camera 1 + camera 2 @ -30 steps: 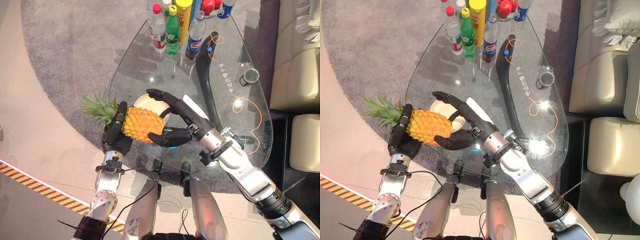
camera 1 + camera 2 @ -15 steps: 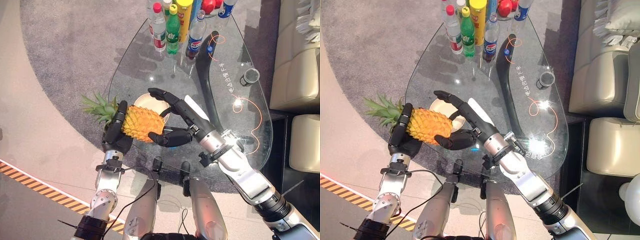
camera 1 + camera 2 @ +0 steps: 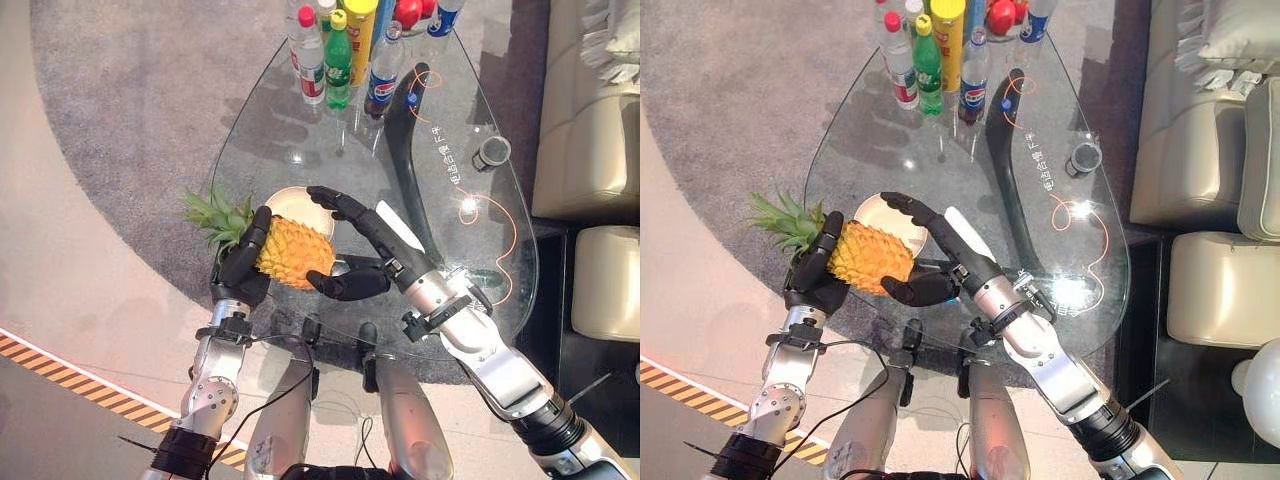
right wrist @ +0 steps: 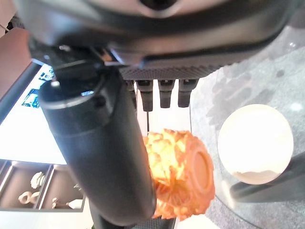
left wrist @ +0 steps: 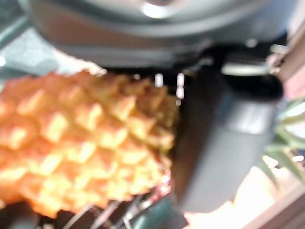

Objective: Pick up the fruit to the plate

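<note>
Fruit: pineapple [image 3: 292, 252] held well above the near-left edge of the glass table [image 3: 480, 250], long axis lying sideways, leafy crown pointing to the robot's left.
Left hand [image 3: 240, 272]: fingers curled round the crown end of the body.
Right hand [image 3: 352, 240]: fingers straight and spread, thumb over the near side of the base end, bracing rather than clamping.
Plate [image 3: 880, 213]: just beyond the pineapple, partly hidden behind it.
Key relation: plate directly ahead, away from the robot; likely a short forward carry, then lowering.
</note>
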You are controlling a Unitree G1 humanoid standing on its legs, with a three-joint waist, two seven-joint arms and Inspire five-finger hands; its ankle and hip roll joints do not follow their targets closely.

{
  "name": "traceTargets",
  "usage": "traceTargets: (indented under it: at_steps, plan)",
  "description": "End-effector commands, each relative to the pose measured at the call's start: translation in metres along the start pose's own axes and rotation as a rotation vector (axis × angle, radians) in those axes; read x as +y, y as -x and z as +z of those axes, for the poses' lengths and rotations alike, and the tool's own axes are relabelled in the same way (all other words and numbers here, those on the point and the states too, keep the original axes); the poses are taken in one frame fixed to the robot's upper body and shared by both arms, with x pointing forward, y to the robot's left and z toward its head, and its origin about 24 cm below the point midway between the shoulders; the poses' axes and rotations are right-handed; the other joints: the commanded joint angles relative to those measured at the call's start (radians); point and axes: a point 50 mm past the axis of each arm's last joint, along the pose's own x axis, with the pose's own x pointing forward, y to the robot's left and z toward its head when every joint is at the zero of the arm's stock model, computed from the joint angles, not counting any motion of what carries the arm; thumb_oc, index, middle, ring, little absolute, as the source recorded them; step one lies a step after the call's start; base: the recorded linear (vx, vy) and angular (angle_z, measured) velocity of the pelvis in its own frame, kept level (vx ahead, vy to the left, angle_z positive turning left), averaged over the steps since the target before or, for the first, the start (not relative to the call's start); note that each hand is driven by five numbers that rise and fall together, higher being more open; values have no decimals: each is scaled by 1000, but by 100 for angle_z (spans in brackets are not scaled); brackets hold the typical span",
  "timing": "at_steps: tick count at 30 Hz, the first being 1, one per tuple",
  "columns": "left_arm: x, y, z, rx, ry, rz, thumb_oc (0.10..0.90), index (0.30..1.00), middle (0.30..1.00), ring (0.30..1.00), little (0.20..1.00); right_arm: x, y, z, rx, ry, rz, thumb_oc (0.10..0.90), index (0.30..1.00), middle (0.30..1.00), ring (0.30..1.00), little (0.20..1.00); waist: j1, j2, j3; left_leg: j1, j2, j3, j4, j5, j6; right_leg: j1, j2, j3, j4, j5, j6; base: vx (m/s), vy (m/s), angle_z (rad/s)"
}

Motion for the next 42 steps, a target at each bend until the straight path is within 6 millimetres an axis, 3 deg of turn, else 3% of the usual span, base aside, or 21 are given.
traceTargets:
  at_steps: [1, 18, 32, 42]
  plan:
    - [-47, -11, 34, -203, 5, -288, 100, 300, 300, 300, 200, -35, -1, 40, -214, 100, -178, 800, 900, 900, 900, 900, -10, -19, -27, 0, -46, 41, 112, -73, 52, 76, 27, 67, -143, 104, 24, 0, 0, 0]
    - [-44, -13, 46, -265, -129, -282, 100, 300, 300, 300, 200, -35, 0, 30, -167, 12, -150, 800, 900, 900, 900, 900, -16, -15, -27, 1, -42, 45, 112, -72, 48, 76, 27, 68, -142, 101, 23, 0, 0, 0]
    - [-49, -22, 85, -555, -529, -136, 100, 300, 300, 300, 200, -12, -4, 5, -64, -249, -7, 800, 900, 900, 900, 900, -22, -11, -27, -17, -43, 48, 123, -64, 41, 56, 20, 75, -127, 96, 22, -8, 17, -3]
    - [-70, -32, 98, -773, -709, -89, 100, 300, 300, 300, 200, 6, -13, -8, 26, -313, 92, 800, 900, 900, 900, 900, -29, -14, -27, -50, -45, 57, 134, -59, 38, 17, 20, 89, -114, 100, 22, -12, 34, -1]
